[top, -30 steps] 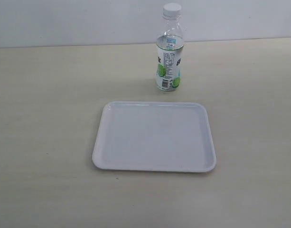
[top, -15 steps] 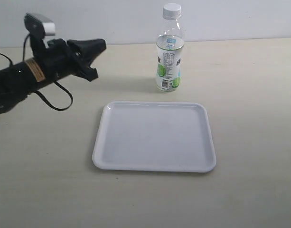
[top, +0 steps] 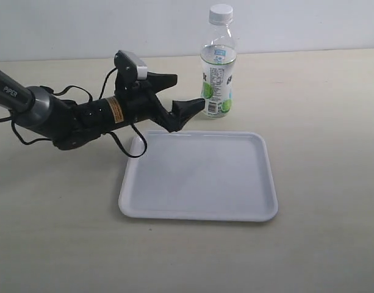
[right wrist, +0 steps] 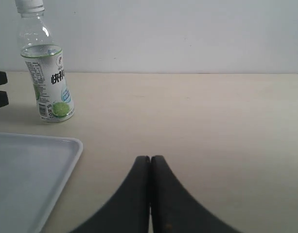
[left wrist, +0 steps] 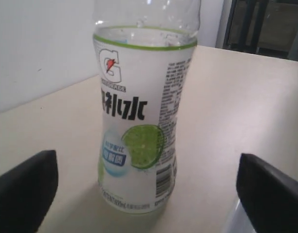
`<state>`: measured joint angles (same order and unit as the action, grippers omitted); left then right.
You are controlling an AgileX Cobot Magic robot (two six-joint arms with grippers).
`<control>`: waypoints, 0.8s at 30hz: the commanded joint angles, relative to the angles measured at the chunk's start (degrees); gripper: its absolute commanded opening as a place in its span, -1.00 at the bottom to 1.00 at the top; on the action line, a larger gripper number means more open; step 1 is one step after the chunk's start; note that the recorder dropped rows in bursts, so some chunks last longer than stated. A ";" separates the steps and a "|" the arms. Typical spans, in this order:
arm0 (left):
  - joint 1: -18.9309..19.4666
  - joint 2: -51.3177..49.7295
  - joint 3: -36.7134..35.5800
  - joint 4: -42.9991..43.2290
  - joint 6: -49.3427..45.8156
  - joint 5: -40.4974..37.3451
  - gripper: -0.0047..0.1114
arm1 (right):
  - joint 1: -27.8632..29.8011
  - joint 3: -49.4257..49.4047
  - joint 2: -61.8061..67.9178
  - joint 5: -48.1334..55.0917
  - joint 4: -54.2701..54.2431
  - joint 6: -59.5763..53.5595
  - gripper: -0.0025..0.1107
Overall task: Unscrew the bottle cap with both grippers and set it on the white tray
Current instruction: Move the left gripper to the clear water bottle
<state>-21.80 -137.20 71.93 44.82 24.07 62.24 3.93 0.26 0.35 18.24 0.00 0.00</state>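
Observation:
The bottle stands upright on the table behind the white tray, and the white bottle cap is screwed on its neck. My left gripper is open just left of the bottle's lower half, its fingers apart from the bottle. In the left wrist view the bottle's label fills the space ahead between both black fingers. My right gripper is shut on nothing, well above bare table. From there the bottle, the cap and the tray's corner show. It is outside the exterior view.
The grey arm marked "PIPER" reaches in from the left with loose black cables beside the tray's left corner. A pale wall runs along the table's far edge behind the bottle.
The left arm has come in from the left and swung right and lower, up to the bottle. Its jaws now stand wider apart. Bottle and tray have not moved.

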 commanded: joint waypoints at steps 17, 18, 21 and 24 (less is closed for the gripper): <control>-5.71 -2.17 5.96 -10.06 -2.80 -4.91 0.89 | 0.07 -0.26 -0.35 -0.52 0.00 0.00 -0.96; -6.15 -2.62 7.08 -10.32 -2.80 -5.97 0.89 | 0.07 -0.26 -0.35 -0.52 0.00 0.00 -0.96; -7.28 -3.64 9.64 -11.56 -2.80 -8.99 0.89 | 0.06 -0.26 -0.35 -0.52 0.00 0.31 -0.96; -7.84 -5.41 11.93 -14.10 -2.64 -10.66 0.89 | 0.06 -0.26 -0.35 -0.52 0.00 0.31 -0.96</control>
<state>-29.18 -141.17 81.87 33.70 21.42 53.52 3.93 0.26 0.35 18.24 0.00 0.00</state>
